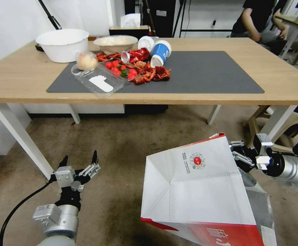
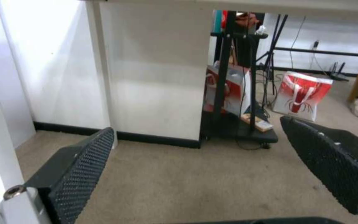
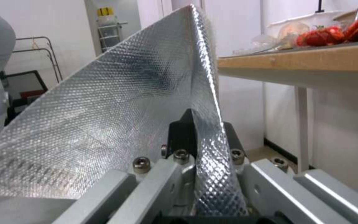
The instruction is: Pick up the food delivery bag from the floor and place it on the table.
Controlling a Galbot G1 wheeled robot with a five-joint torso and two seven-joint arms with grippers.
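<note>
Foil rim of the bag (image 1: 203, 184) is pinched in my right pincer (image 1: 238, 158) for lifting to the table (image 1: 285, 82); my left pincer (image 1: 80, 164) waits spread.

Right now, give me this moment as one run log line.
right gripper: shut on food delivery bag rim | bag: below table edge | left gripper: open, over floor

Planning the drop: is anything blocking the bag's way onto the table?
Partly. The food delivery bag, held by the right pincer, is below the table edge. Food clutter covers the mat's left half; the right half is bare.
</note>
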